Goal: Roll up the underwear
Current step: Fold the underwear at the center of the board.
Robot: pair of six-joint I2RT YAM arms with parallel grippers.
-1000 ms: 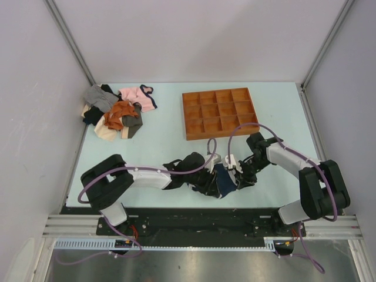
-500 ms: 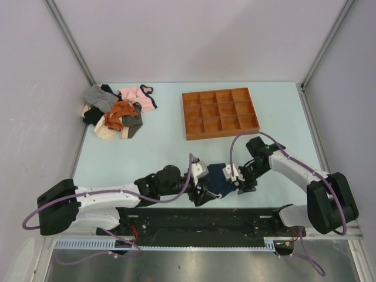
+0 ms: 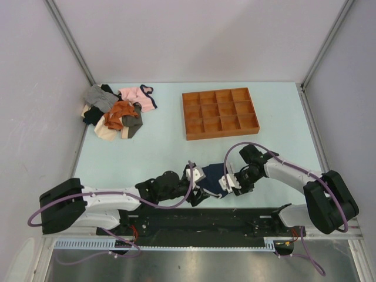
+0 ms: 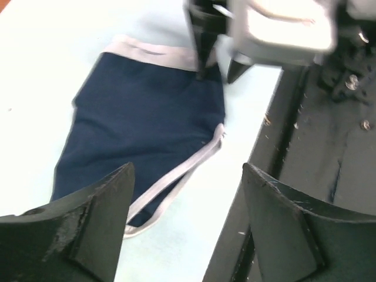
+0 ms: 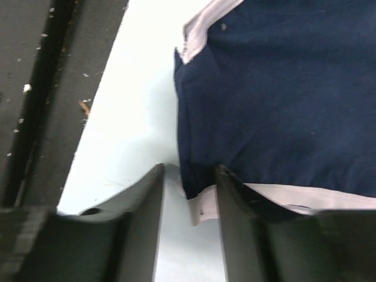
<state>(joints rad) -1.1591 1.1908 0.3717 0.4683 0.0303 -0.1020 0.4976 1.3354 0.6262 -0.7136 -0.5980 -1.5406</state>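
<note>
The underwear (image 3: 212, 177) lies on the table (image 3: 158, 155) in the lower middle of the top view, close to the near edge. The left gripper (image 3: 197, 189) is just beside it on the left. The right gripper (image 3: 227, 183) is just beside it on the right. So the underwear sits between the two.

The tray (image 3: 220, 111) is behind the underwear, a bit right of the middle of the picture and well apart from it. A pile of clothes (image 3: 117, 111) sits in the upper left part of the table, near the left wall. It is well apart from the tray and the underwear.

In the left wrist view, the underwear lies in the upper left, with the right gripper at its far end.
</note>
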